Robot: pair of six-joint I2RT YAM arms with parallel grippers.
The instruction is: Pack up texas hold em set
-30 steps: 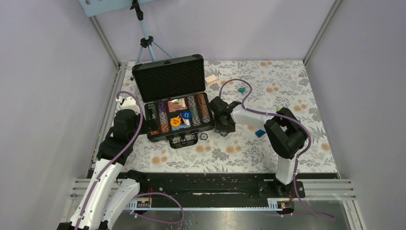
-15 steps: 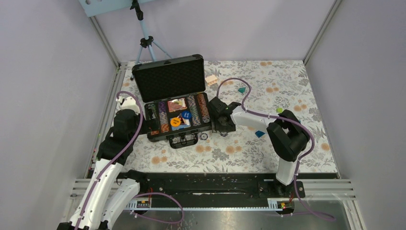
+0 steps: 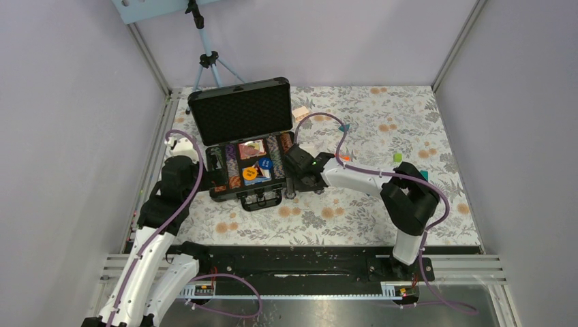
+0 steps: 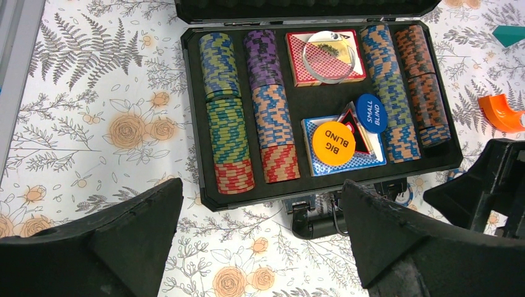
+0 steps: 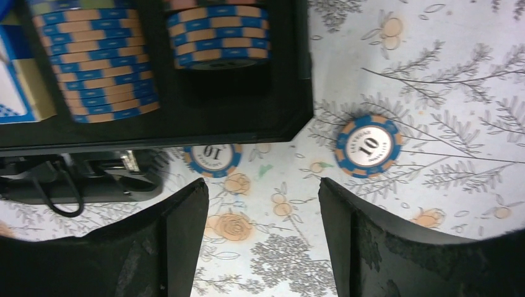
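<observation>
While over chips (image 5: 368, 145), right arm (image 3: 354, 176) outstretched

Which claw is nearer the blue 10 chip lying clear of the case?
Right. The right claw hovers open over the blue 10 chip by the case corner; the left claw is open past the opposite end.

1. Left wrist cam: I read "BIG BLIND" in black on the orange round plastic disc (image 4: 333, 143), lying on the blue-backed card deck (image 4: 370, 158).
2. Same cam: "SMALL BLIND" in white on the dark blue round plastic disc (image 4: 371, 113), close to the orange one.
3. Rt wrist cam: "10" on the blue-and-tan striped round poker chip (image 5: 368, 145), flat on the floral tablecloth (image 5: 433, 74). Small print round the number is too fine for me to read.
4. Same cam: "10" on a second blue-and-tan striped chip (image 5: 212, 158), top part hidden by the black case edge (image 5: 247, 127).
</observation>
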